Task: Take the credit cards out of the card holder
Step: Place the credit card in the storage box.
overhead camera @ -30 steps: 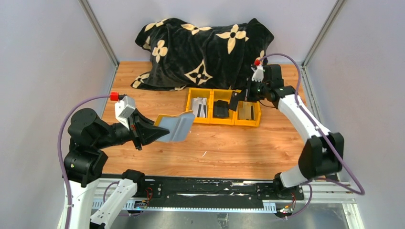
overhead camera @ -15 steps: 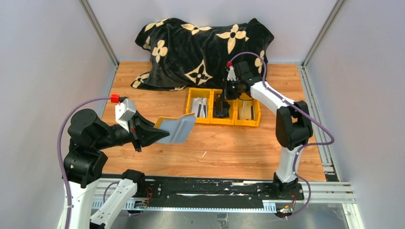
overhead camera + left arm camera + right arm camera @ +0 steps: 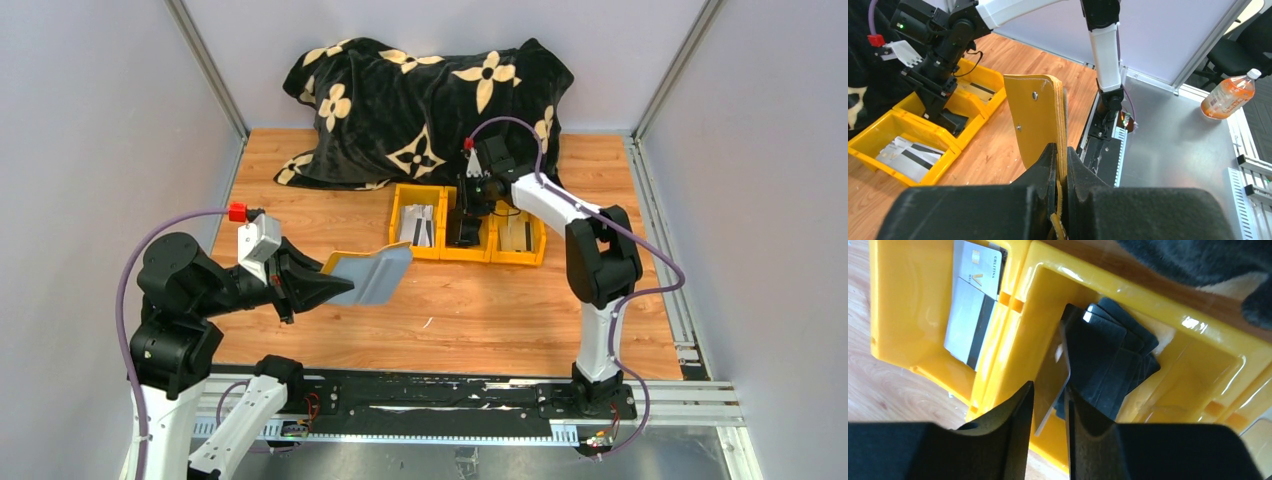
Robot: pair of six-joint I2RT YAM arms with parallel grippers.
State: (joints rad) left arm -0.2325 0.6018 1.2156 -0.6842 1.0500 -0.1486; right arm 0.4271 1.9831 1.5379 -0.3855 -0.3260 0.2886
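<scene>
Starting on the left, my left gripper (image 3: pixel 322 285) is clamped tight on the small silvery metallic card holder with the mustard-yellow flap (image 3: pixel 372 274). It holds the case clear above the wooden table (image 3: pixel 480 310), around 8 o'clock from the table's centre. The left wrist view shows the fingers pinching the yellow flap's lower edge, so the case stands upright out of the jaws. I judge that this keeps the pockets steady and reachable for the other arm. I cannot see from here whether any cards remain inside.

Moving right, three yellow plastic bins sit side by side at about 12 o'clock from the table's centre. They look like sorting trays for what comes out. The left bin (image 3: pixel 400 214) holds pale whitish-grey credit cards (image 3: pixel 970 310) lying flat, one with a dark stripe. My right gripper (image 3: pixel 1049 395) hangs over the middle bin (image 3: pixel 466 257), pointing down into it. Its jaws stand slightly apart, and a thin dark card (image 3: pixel 1055 375) stands on edge between the tips, leaning toward the black cards (image 3: pixel 1118 360) already on that bin's floor. The gap looks wider than the card, so I read this as a release, not a grip.

The right bin (image 3: pixel 520 259), at the row's 3 o'clock end, also holds flat cards. A black blanket with cream flowers (image 3: pixel 420 100) is heaped behind the bins at 12 o'clock.
</scene>
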